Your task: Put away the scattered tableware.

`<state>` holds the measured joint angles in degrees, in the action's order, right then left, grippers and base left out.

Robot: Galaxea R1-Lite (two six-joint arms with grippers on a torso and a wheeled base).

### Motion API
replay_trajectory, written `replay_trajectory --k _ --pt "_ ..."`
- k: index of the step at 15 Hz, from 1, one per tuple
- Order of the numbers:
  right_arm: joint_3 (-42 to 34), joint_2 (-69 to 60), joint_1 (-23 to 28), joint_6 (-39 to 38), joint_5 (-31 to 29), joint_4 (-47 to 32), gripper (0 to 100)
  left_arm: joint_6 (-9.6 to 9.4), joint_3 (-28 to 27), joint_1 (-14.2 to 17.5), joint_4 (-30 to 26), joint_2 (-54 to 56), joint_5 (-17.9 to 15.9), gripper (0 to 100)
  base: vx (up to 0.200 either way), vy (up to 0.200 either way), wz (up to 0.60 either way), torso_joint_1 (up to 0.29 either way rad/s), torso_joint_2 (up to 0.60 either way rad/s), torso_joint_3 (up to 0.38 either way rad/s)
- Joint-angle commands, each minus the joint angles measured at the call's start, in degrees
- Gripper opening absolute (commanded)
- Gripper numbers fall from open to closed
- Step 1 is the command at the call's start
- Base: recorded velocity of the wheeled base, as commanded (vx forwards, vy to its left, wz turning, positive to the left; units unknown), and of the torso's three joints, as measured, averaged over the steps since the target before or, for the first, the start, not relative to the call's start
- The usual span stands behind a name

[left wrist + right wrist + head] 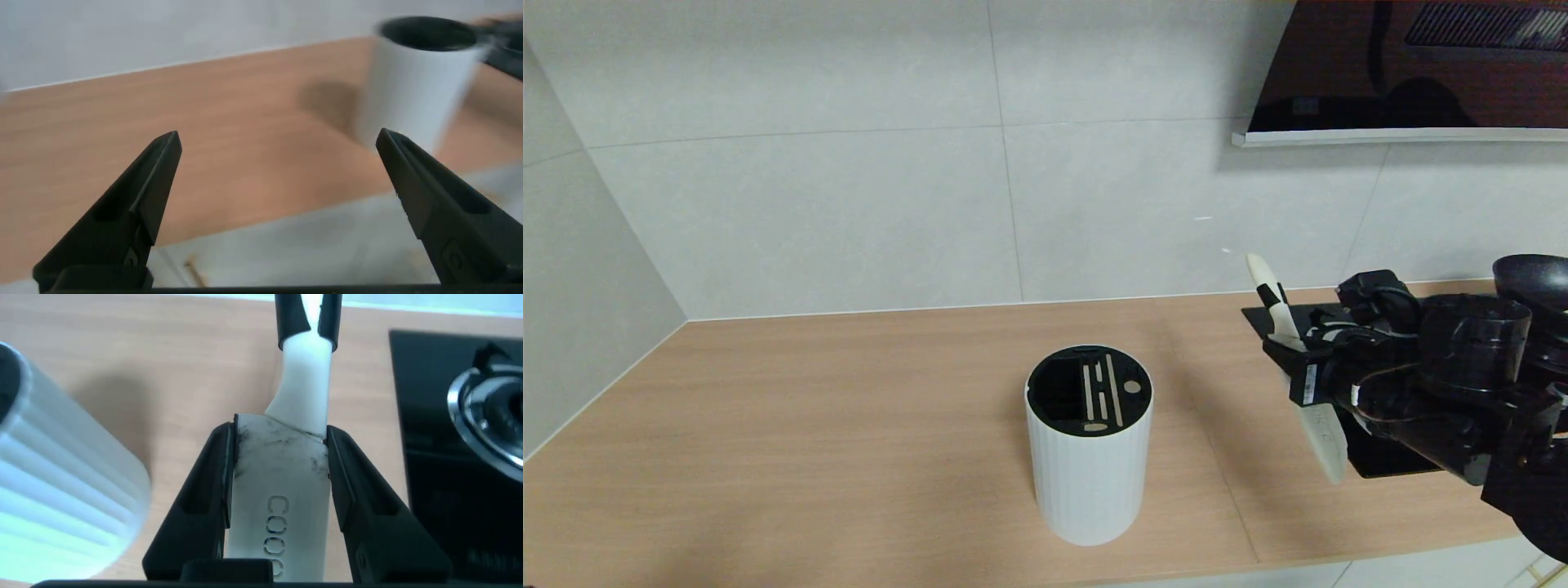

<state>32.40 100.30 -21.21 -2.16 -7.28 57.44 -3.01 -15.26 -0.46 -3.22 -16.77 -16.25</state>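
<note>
The right pincer (1294, 359) is shut tight on a white knife (1321, 437). It holds the knife up in the air, off to the right of the white holder (1089, 457). The holder stands on the wooden surface (849, 425). The left pincer (276, 137) is wide open and holds nothing.

The knife is tilted, and the slots on top of the holder are thin (just light lines in the lid). If the blade comes in crooked, it could miss a slot and hit the lid. A hard bump might tip the tall holder over. The smooth blade could also slide in the pincer.
</note>
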Motion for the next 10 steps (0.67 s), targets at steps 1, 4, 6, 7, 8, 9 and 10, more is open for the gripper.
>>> replay_trajectory --k 1,4,6,7,8,9,10 --pt "5.13 -0.28 -0.15 -0.04 0.16 -3.74 0 0.29 -8.29 -0.24 -0.12 -17.24 -9.06 100 0.000 0.000 0.00 0.000 0.00 0.000" --pt "11.89 -0.46 -1.29 0.05 0.25 -8.31 0 0.37 -16.47 -1.47 1.11 -29.81 -12.84 100 0.000 0.000 0.00 0.000 0.00 0.000" --pt "15.32 -0.72 -3.57 0.05 0.33 -10.60 0 0.37 -20.77 -5.07 1.81 -38.25 -12.84 100 0.000 0.000 0.00 0.000 0.00 0.000" --pt "16.73 -0.81 -4.98 0.05 0.33 -11.39 0 0.64 -22.53 -7.10 3.13 -42.02 -12.75 100 0.000 0.000 0.00 0.000 0.00 0.000" --pt "18.05 -0.90 -6.56 0.05 0.33 -12.27 0 1.78 -23.85 -9.20 5.68 -45.45 -12.75 100 0.000 0.000 0.00 0.000 0.00 0.000" --pt "18.75 -1.34 -8.23 0.05 0.42 -13.50 0 3.54 -24.82 -11.67 8.84 -48.79 -12.58 100 0.000 0.000 0.00 0.000 0.00 0.000" --pt "19.36 -1.95 -10.17 0.05 0.42 -14.55 0 6.35 -25.61 -14.74 13.15 -52.48 -12.49 100 0.000 0.000 0.00 0.000 0.00 0.000"
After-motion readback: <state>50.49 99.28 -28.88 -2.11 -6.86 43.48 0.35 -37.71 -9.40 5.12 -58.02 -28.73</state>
